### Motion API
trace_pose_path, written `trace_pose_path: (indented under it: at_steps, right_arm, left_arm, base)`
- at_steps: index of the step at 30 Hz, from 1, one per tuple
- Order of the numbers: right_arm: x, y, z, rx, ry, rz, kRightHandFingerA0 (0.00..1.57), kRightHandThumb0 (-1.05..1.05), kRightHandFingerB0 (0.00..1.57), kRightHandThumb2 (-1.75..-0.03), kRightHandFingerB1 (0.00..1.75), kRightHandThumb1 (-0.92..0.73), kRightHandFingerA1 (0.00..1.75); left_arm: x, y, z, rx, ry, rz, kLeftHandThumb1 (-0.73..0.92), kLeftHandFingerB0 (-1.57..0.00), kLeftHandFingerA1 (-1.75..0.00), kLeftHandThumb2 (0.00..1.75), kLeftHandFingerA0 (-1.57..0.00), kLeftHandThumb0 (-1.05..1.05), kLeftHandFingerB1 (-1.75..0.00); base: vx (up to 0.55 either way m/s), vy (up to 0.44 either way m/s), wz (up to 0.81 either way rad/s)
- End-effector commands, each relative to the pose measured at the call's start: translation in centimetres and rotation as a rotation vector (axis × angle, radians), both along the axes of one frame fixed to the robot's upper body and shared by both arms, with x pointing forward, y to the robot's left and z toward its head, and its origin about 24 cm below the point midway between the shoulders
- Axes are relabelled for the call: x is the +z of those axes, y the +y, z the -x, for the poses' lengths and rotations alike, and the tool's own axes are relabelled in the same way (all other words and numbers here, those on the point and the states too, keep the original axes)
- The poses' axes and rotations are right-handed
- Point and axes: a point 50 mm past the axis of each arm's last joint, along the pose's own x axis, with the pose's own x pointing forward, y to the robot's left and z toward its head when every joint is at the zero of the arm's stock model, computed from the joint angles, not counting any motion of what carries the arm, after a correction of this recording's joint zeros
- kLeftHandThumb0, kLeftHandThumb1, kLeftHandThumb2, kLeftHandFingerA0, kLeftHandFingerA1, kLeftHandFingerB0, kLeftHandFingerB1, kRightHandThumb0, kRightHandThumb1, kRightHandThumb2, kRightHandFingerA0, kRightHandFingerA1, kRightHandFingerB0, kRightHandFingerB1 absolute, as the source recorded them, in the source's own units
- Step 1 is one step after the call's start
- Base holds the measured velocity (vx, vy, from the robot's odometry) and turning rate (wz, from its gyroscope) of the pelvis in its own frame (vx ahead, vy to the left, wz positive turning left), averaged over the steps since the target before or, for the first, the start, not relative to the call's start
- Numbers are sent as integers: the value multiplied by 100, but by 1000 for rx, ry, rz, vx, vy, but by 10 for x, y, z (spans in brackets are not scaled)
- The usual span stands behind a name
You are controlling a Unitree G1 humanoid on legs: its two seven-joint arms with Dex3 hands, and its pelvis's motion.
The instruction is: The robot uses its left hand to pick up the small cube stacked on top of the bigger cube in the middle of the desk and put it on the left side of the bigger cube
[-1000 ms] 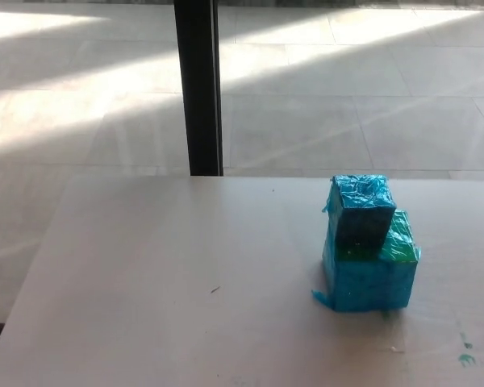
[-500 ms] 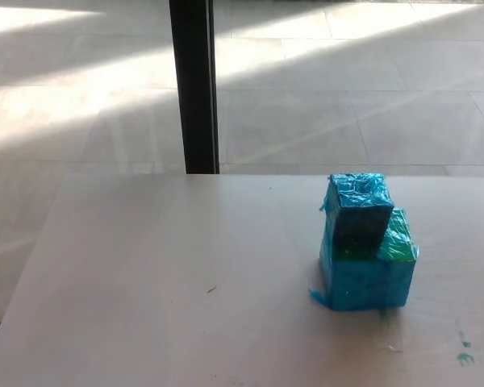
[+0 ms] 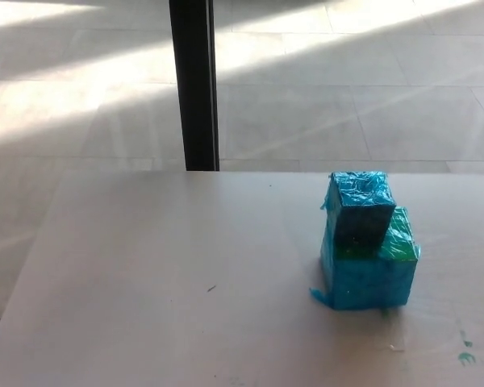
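The left stretch of the counter (image 3: 145,274) lies bare, and no hand shows in the head view, so I cannot tell how either set of fingers stands. Right of centre, the small cube (image 3: 359,206) sits on the bigger cube (image 3: 368,271), toward its left rear corner. The left hand must likely cross the open counter, and the placing spot lies just beside the stack.
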Motion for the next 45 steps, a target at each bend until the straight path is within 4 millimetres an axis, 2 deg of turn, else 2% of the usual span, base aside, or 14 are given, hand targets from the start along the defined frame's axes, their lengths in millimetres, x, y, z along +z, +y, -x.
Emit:
trace_pose_path:
  at_steps: [1,4,6,8,10,17,19,24,34,37,38,39,42,45]
  right_arm:
    - [5,-7,0,-15,-10,5,51,-51,33,-87,50,-51,63]
    - [4,-6,1,-13,-7,0,57,-48,42,-60,36,-65,55]
    - [7,-6,-1,24,6,24,53,-51,34,-90,51,-53,66]
    - [7,-5,-1,33,7,29,58,-47,42,-61,36,-67,58]
    - [5,-5,1,14,3,25,58,-49,42,-60,36,-65,56]
    - [7,-3,-3,17,-4,14,53,-53,35,-91,51,-54,67]
    - [6,-3,-3,13,-8,2,57,-49,42,-60,36,-67,58]
    - [4,-3,-5,4,3,-1,53,-56,37,-90,51,-53,66]
    - [5,-4,-6,18,4,11,57,-48,42,-60,36,-66,53]
    - [6,-4,-8,35,8,10,50,-53,35,-88,50,-54,62]
    - [7,-4,-7,43,6,22,57,-47,42,-60,36,-67,54]
    - [7,-4,-7,44,3,25,57,-48,42,-60,36,-67,54]
    - [6,-3,-8,30,-1,15,52,-51,35,-89,51,-52,64]
    - [4,-3,-9,21,16,9,52,-51,34,-86,49,-51,62]
  left_arm:
    - [56,-50,-19,-147,0,-214,76,-21,-45,63,-24,-86,-32]
    - [60,-62,-22,-189,-10,-220,59,-17,-53,97,-21,-84,-45]
    - [60,-99,-34,-275,-14,-141,72,-26,-50,63,-27,-81,-35]
    - [58,-115,-39,-322,4,-102,71,-25,-52,62,-23,-80,-36]
    - [53,-135,-44,-378,41,-121,56,-16,-56,100,-16,-87,-47]
    - [32,-210,-55,-529,72,-11,73,-21,-52,62,-25,-86,-36]
    - [26,-242,-54,-589,85,-69,58,-17,-61,101,-25,-89,-47]
    - [22,-289,-47,-701,93,-114,77,-24,-68,63,-26,-92,-42]
    - [9,-322,-42,-761,133,-147,79,-17,-57,64,-15,-86,-40]
    - [1,-329,-40,-776,141,-144,79,-19,-57,64,-21,-90,-40]
    - [-2,-333,-39,-790,148,-148,60,-10,-57,104,-16,-87,-47]
    - [-5,-336,-38,-796,155,-145,79,-20,-53,64,-21,-91,-37]
    - [-14,-343,-36,-804,168,-35,75,-22,-95,63,-46,-89,-38]
    - [-28,-354,-31,-818,184,-87,78,-22,-48,64,-22,-91,-36]
  base:
    - [0,0,0]
    - [0,0,0]
    - [0,0,0]
    - [0,0,0]
    - [0,0,0]
    - [0,0,0]
    - [0,0,0]
    - [0,0,0]
    - [0,0,0]
    - [0,0,0]
    - [0,0,0]
    - [0,0,0]
    - [0,0,0]
    - [0,0,0]
